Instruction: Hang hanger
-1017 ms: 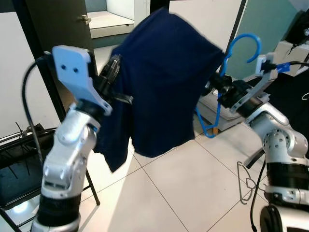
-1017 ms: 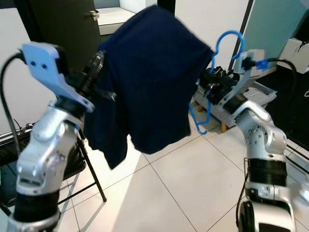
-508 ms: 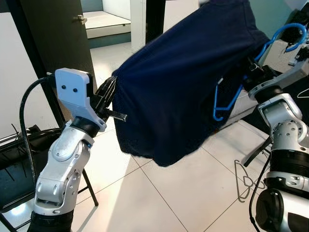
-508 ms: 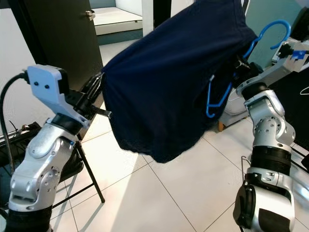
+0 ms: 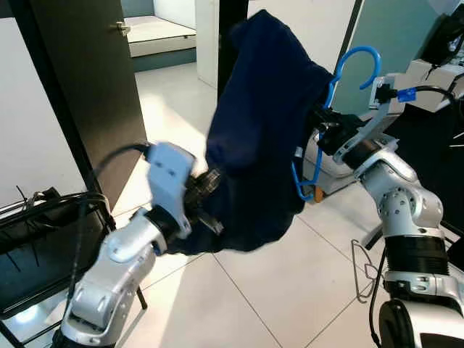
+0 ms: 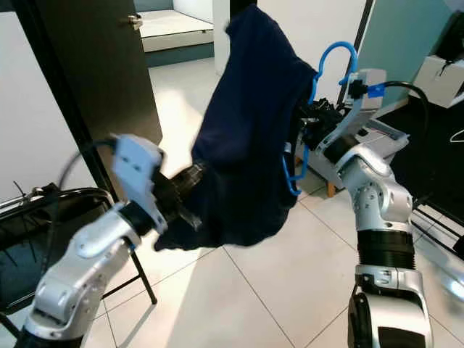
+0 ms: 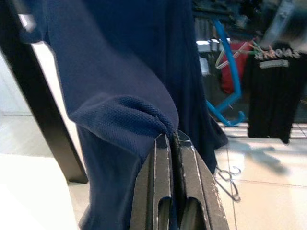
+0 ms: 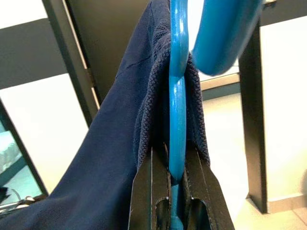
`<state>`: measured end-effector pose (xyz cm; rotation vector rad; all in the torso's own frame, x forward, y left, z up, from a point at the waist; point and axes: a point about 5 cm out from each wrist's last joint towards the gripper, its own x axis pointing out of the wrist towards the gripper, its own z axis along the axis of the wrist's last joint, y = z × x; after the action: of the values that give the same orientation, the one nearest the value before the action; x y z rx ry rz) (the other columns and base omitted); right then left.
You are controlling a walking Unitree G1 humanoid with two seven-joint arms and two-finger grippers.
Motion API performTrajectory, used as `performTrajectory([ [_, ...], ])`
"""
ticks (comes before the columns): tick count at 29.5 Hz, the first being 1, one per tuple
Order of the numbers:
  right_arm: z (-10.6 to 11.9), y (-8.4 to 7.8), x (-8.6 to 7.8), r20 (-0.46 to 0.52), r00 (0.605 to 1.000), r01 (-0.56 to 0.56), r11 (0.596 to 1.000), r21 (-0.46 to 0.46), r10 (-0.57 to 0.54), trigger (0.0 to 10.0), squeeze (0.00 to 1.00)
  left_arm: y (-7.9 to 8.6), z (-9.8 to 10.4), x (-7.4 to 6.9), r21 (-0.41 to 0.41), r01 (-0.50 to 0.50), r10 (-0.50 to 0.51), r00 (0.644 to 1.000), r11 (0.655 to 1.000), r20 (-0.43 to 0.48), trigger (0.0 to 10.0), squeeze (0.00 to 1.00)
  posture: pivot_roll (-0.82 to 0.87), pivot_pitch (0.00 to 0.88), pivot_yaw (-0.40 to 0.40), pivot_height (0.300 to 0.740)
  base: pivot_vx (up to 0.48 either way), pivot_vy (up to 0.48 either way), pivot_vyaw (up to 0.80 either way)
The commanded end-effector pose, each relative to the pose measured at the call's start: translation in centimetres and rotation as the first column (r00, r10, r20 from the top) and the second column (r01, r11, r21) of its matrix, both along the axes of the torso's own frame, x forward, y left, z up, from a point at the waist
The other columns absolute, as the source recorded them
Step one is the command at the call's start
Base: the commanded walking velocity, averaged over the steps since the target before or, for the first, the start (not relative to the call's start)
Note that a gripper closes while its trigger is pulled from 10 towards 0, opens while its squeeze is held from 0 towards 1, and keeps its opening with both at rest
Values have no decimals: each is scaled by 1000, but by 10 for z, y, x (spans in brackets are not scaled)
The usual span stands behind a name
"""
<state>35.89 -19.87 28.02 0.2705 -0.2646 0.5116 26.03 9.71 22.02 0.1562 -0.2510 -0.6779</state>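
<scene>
Pinching blue hanger [image 8: 177, 120] and navy shirt [image 5: 264, 130] between right gripper [image 8: 175, 191] jaws.

Bright blue hanger [image 5: 341, 94], plain navy shirt [image 5: 261, 138].

Only blurred white lettering was noted, on a black garment [image 7: 271, 91] at the upper right of the left wrist view; it could not be read.

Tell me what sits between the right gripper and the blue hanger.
Nothing visible separates them. The right gripper is already shut on the blue hanger at its neck, with navy garment fabric bunched beside the fingers. The left gripper pinches the garment's lower edge.
</scene>
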Motion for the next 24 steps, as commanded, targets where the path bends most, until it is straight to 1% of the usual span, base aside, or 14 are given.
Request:
performTrajectory([
  [1,10,-5,-1,44,999,23,1000,12,-23,10000,0,1,-12,-1,79,2,1,999,997,-47,6353,0,39,0,-33,740,0,0,0],
  [2,14,-9,0,52,998,33,999,18,-34,10000,0,6,-28,0,166,-8,27,994,986,-110,10000,863,41,0,-33,740,0,0,0],
  [3,16,-11,0,62,998,31,999,9,-31,10000,0,11,-39,-1,223,1,37,986,975,-165,10000,1000,42,0,-32,740,0,0,0],
  [5,17,-11,0,69,997,28,1000,-1,-28,10000,0,14,-45,-2,250,8,43,979,968,-198,10000,1000,42,0,-32,740,0,0,0],
  [7,19,-11,-7,98,994,-42,995,-87,51,10000,0,20,-32,-12,144,114,-77,967,983,-243,10000,1000,41,0,-35,740,0,0,0],
  [9,17,-11,-13,101,987,-108,983,-151,124,10000,0,26,-13,-20,78,206,-184,957,975,-222,10000,1000,41,0,-35,740,0,0,0],
  [13,15,-12,-17,96,982,-146,972,-182,165,10000,0,30,-2,-24,68,249,-232,954,966,-192,10000,1000,40,0,-38,740,0,0,0],
  [17,3,-16,-26,73,962,-231,929,-288,262,10000,0,48,31,-25,61,274,-270,960,960,-74,10000,1000,41,0,-39,740,0,0,0],
  [18,-4,-17,-32,43,948,-288,904,-316,317,10000,0,60,52,-22,77,258,-259,966,963,11,10000,1000,42,0,-39,740,0,0,0],
  [19,-4,-17,-32,43,948,-288,904,-316,317,10000,0,60,52,-22,77,258,-259,966,963,11,10000,1000,42,0,-39,740,0,0,0],
  [21,-21,-16,-44,-46,903,-411,829,-380,427,10000,0,72,93,-21,185,267,-296,943,946,151,10000,992,44,0,-45,740,0,0,0],
  [22,-21,-16,-44,-46,903,-411,829,-380,427,10000,0,72,93,-21,185,267,-296,943,946,151,10000,992,44,0,-45,740,0,0,0],
  [23,-31,-13,-50,-115,861,-496,771,-398,495,10000,0,71,112,-22,292,292,-355,915,911,193,10000,47,51,0,-38,740,0,0,0],
  [24,-34,-11,-52,-132,848,-520,755,-399,514,10000,0,70,115,-22,323,299,-373,907,898,197,10000,47,51,0,-38,740,0,0,0],
])
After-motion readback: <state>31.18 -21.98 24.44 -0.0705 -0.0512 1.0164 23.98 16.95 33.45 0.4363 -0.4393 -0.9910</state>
